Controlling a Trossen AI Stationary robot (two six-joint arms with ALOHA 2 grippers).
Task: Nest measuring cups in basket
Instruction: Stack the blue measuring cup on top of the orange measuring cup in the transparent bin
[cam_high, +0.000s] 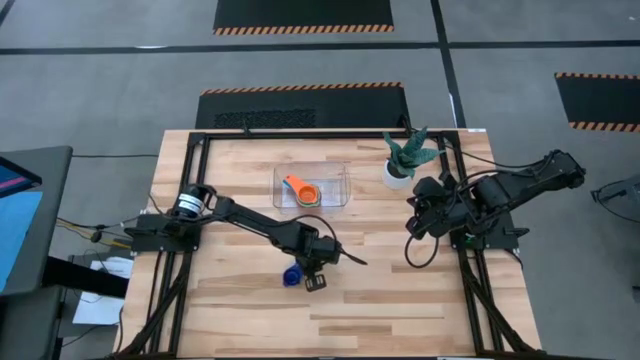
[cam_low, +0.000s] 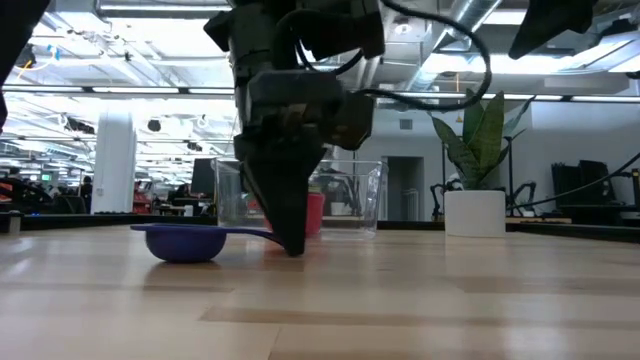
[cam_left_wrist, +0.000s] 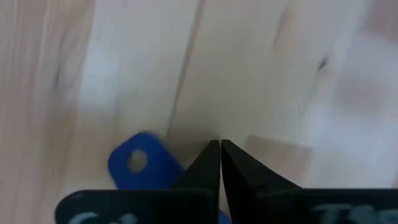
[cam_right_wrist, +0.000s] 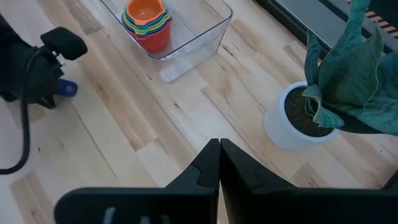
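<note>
A: So, nearest the worktop's (cam_high: 400, 300) front edge?
B: Left end effector (cam_high: 316, 283) clenched beside the dark blue cup (cam_high: 291, 276); a grip isn't clear.
A: Farther back?
B: Stacked cups (cam_high: 306, 192) in the basket (cam_high: 342, 178); right end effector (cam_right_wrist: 220, 144) clenched, empty.

The bench (cam_high: 400, 300) is pale wood planks in a black frame. On it a clear basket (cam_high: 340, 190) sits toward the far edge with stacked cups (cam_high: 303, 191) inside. A white pot (cam_high: 397, 175) with a plant stands just right of it. A dark blue cup (cam_high: 291, 276) lies nearer the front.
</note>
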